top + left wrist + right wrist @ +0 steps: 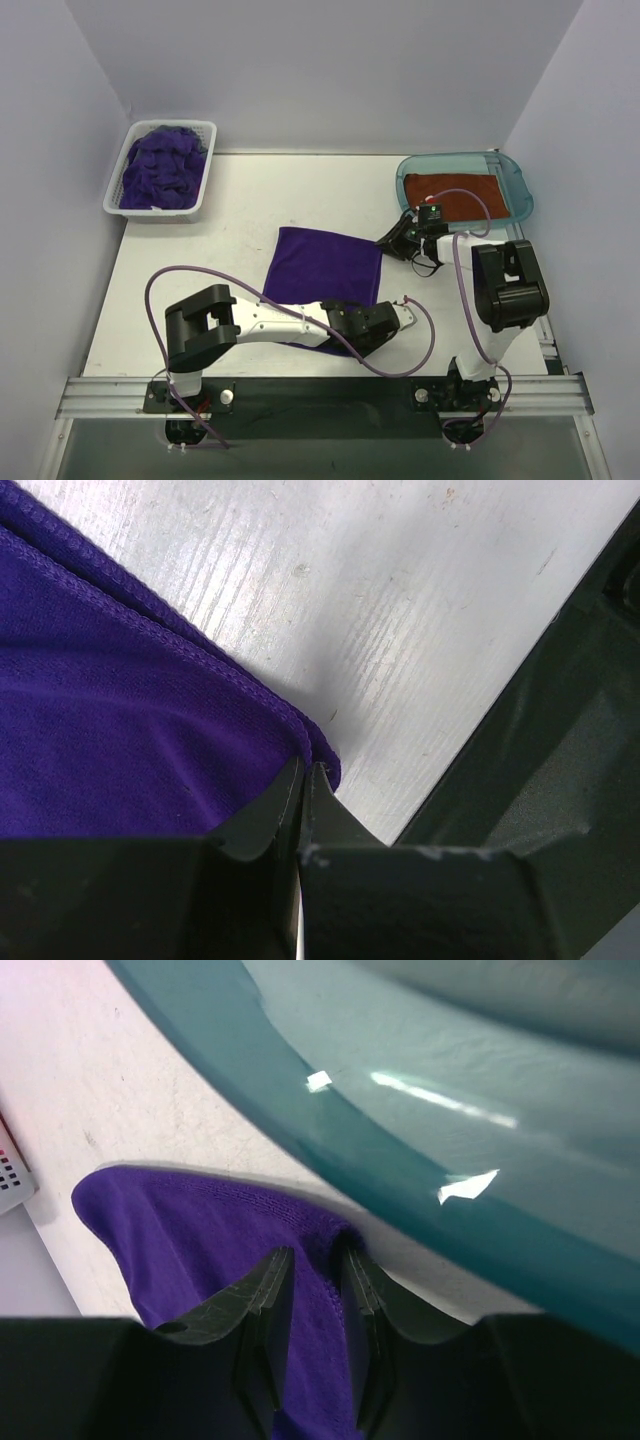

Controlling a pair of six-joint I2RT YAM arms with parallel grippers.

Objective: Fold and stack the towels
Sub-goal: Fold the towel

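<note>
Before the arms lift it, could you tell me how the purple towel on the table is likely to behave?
Probably floppy: the purple towel bunches into soft folds where the right jaws pinch it, so its middle should sag. Likely light, since it is thin cloth. Its fuzzy surface looks grippy, so slipping seems unlikely.

The spread towel (325, 268) at the table's centre is deep purple, its hem a row of matching stitches. At ten o'clock, a heap of towels (160, 165) in the same purple fills a white slotted basket (150, 212). At two o'clock, a rust-orange towel (455, 195) lies in a translucent teal tray (450, 163). The table (230, 220) is white with faint grey scuffs. The arms' cables (200, 268) are purple.
</note>
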